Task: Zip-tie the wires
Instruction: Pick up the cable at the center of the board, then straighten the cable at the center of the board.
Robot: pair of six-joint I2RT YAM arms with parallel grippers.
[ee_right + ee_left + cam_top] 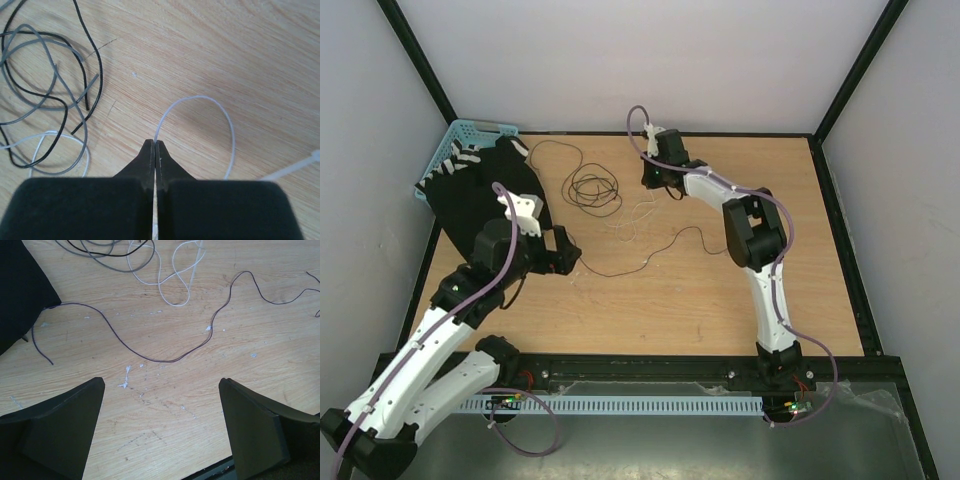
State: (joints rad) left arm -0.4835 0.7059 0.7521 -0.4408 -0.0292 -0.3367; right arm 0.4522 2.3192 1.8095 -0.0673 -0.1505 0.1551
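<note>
The wires lie as a loose coil of thin dark and grey strands at the table's far middle. One long dark strand runs toward the right. My right gripper is beside the coil. In the right wrist view it is shut on a thin white wire that loops out from its tips. The black and grey strands lie to its left. My left gripper stands open over bare wood, short of the long dark strand.
A white zip tie lies on the wood right of the right gripper. A black cloth and a blue basket fill the far left corner. More white wire curls beyond the left gripper.
</note>
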